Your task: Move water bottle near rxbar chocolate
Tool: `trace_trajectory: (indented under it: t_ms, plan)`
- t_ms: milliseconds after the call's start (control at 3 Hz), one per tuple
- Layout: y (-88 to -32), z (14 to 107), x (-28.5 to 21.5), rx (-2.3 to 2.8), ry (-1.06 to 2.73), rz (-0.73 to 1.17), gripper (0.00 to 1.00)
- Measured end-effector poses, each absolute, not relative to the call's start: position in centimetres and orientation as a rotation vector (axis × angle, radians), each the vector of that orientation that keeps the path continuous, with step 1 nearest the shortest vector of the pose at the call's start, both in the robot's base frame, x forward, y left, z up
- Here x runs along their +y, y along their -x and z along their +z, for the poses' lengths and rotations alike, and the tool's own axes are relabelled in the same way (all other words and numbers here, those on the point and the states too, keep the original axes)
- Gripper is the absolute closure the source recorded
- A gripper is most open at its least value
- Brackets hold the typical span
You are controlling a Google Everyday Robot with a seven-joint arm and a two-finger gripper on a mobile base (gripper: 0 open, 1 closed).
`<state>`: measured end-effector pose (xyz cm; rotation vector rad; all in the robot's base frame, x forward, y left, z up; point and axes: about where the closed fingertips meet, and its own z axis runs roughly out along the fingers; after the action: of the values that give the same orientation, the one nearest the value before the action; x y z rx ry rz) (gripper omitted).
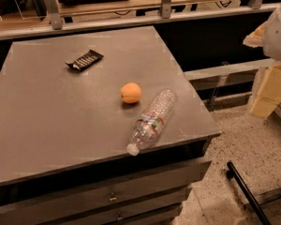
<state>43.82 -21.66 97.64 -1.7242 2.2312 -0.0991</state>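
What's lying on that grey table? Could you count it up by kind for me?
water bottle: 1
orange fruit: 1
rxbar chocolate: 1
Total: 3
The gripper is off to the right of the table, touching none of them.

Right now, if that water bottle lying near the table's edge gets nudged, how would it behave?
Lying on its side, the water bottle would probably roll; its cap sits at the front edge of the table, so it might fall. Its thin crinkled plastic likely dents easily. The gripper is in view below a white robot part at right.
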Motion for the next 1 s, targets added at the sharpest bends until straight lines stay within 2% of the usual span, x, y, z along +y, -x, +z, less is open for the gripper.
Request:
trace_trajectory:
  t_ms: [667, 1000]
  plan:
    - [-44.5, 97.0, -20.8, 2.200, 1.769, -0.129, 0.00]
    - [-45.5, 95.2, -18.5, 2.123, 1.908, -0.201, 0.00]
